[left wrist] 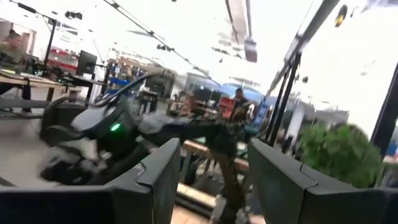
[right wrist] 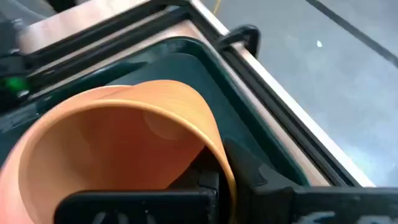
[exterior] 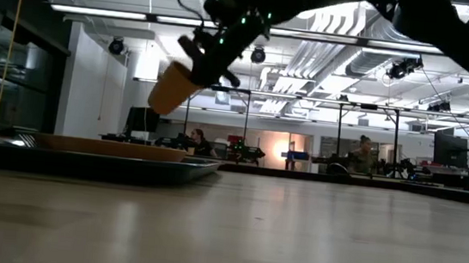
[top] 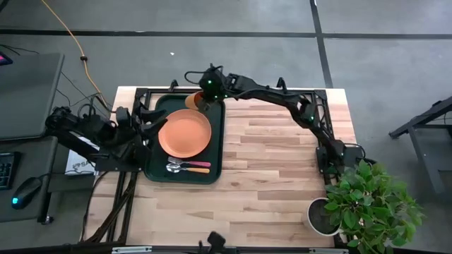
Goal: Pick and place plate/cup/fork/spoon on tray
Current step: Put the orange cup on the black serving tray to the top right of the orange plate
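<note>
The dark green tray [top: 217, 152] lies at the table's left side. The orange plate [top: 185, 134] rests flat in it and also shows in the low view [exterior: 99, 146]. The spoon [top: 196, 164] and the fork [top: 199, 170] lie side by side on the tray's near part. My right gripper [top: 203, 94] is shut on the orange cup [top: 193, 101] above the tray's far end. My left gripper [top: 157, 125] is open and empty at the tray's left edge; its wrist view [left wrist: 211, 180] shows the gap between its fingers. My right gripper holds the cup by its rim wall [right wrist: 219, 163], one finger inside the cup and one outside. It comes slanting down from above. The cup [exterior: 172, 87] hangs tilted below the fingers, base lowest, clear of the tray.
A grey pot with a green plant [top: 367, 201] stands at the table's near right corner. The table's middle and right show bare wood [top: 275, 169]. Dark frame bars [top: 145, 93] run along the tray's far and left sides.
</note>
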Available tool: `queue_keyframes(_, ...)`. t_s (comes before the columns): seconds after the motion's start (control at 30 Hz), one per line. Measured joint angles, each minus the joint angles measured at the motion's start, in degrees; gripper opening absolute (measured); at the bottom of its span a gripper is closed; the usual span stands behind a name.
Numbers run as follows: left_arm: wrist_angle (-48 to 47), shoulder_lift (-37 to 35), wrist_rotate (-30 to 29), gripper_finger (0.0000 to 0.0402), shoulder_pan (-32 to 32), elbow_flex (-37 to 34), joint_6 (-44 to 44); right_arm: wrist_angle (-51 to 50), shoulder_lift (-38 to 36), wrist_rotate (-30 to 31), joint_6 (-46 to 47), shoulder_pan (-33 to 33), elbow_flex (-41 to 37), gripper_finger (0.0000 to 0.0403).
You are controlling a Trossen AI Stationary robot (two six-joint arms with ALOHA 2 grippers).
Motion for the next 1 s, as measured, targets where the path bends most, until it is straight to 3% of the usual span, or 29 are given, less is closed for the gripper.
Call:
queue_keyframes(0.17,2.9,0.0,0.0,0.0172,0.0,0.0,-3.2,5.7,3.8,0.1,3.5,-2.1,-0.7,0.0000)
queue_keyframes(0.33,3.2,0.0,-0.5,0.0172,0.0,0.0,-5.4,-0.1,4.8,0.2,1.9,-3.6,-0.7,0.0000)
queue_keyframes(0.53,1.0,5.1,-10.8,0.0172,0.8,0.6,-1.0,-8.9,-0.2,-1.2,-5.5,-4.1,-0.4,0.0000)
queue_keyframes(0.63,-8.1,9.9,-13.0,0.0172,3.4,4.9,-1.4,-12.7,-3.1,-1.8,-6.7,-3.9,-0.3,0.0000)
queue_keyframes(0.73,-25.5,15.0,-14.3,0.0172,7.3,11.7,-6.3,-13.6,-5.1,-0.9,-6.1,-4.1,-0.3,0.0000)
queue_keyframes(0.87,-45.0,22.2,-9.8,0.0176,13.8,18.5,-18.4,-13.8,-6.4,2.5,-4.0,-3.8,-0.2,0.0000)
queue_keyframes(1.0,-47.7,26.9,-3.3,0.0198,19.8,18.9,-26.2,-13.8,-6.0,3.5,-3.6,-2.3,-0.5,0.0000)
